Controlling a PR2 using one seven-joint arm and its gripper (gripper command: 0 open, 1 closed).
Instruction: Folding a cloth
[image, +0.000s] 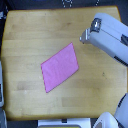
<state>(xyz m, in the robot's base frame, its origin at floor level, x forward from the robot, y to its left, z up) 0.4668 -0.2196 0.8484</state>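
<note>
Exterior view shows me the cloth (60, 67) flat and unfolded on the table (30, 30); my hand (86, 36), grip unclear, needs a corner.

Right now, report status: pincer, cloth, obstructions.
Pincer above the table, clear of the cloth, open or shut unclear. Cloth flat, unfolded, mid wooden table. Nothing lies between them.
</note>
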